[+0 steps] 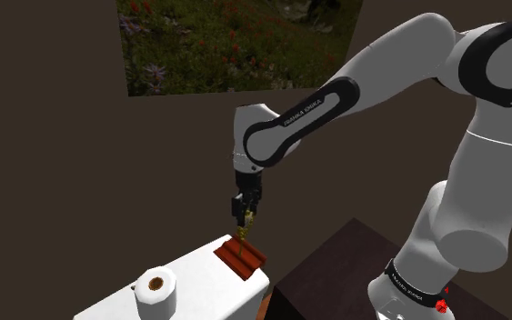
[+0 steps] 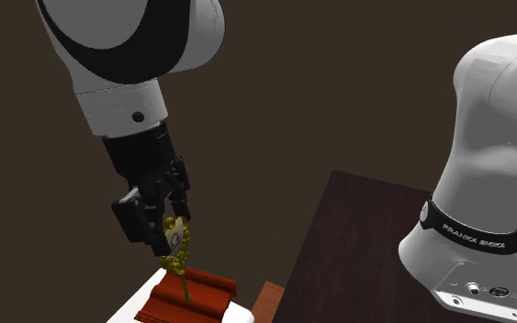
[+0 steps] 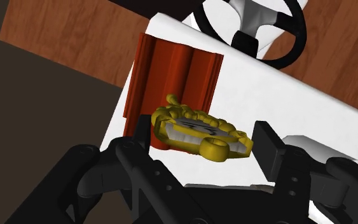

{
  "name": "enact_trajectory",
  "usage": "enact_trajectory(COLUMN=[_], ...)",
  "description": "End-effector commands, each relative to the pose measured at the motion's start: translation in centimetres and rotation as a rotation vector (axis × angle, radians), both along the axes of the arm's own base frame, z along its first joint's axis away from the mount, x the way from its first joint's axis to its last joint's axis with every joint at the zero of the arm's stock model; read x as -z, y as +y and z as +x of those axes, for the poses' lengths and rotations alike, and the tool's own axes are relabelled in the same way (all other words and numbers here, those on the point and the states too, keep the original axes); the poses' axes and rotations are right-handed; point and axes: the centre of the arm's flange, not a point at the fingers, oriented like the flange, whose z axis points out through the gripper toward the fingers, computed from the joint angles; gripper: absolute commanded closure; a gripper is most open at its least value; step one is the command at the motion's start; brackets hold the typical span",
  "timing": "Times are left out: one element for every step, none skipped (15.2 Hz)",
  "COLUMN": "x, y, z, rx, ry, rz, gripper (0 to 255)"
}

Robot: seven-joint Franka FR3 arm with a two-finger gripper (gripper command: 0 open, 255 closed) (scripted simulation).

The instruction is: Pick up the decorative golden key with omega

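Note:
The golden key (image 1: 245,229) with an ornate head stands upright on a red ribbed block (image 1: 242,257). My gripper (image 1: 246,218) points down and is open around the key's head. In the second exterior view the key (image 2: 179,250) stands between the open fingers, its shaft reaching down to the red block (image 2: 192,294). In the wrist view the key's golden head (image 3: 199,130) lies between the two black fingers of the gripper (image 3: 203,137), in front of the red block (image 3: 171,76).
The red block rests at a corner of a white tabletop (image 1: 199,284), which also bears a paper roll (image 1: 156,291). My dark stand (image 1: 354,264) is beside the table. A flower picture (image 1: 235,36) hangs on the dark wall.

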Motion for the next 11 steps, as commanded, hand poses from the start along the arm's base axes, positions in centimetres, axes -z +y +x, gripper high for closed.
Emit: enact_trajectory(x=[-1.1,-1.6,-2.1,-2.7,-3.2,-3.7,-4.3,-4.8,-5.3,-5.8,-5.9], y=[0.0,0.0,0.0,0.0,0.0,0.0,0.0,0.0,0.0,0.0,0.0], z=[-0.1,-0.1,-0.1,-0.1,-0.1,-0.1,-0.1,-0.1,-0.1,-0.1,-0.1], rx=[0.000,0.000,0.000,0.000,0.000,0.000,0.000,0.000,0.000,0.000,0.000], ry=[0.000,0.000,0.000,0.000,0.000,0.000,0.000,0.000,0.000,0.000,0.000], rz=[0.000,0.000,0.000,0.000,0.000,0.000,0.000,0.000,0.000,0.000,0.000], gripper=[255,255,255,255,255,255,255,255,255,255,255])
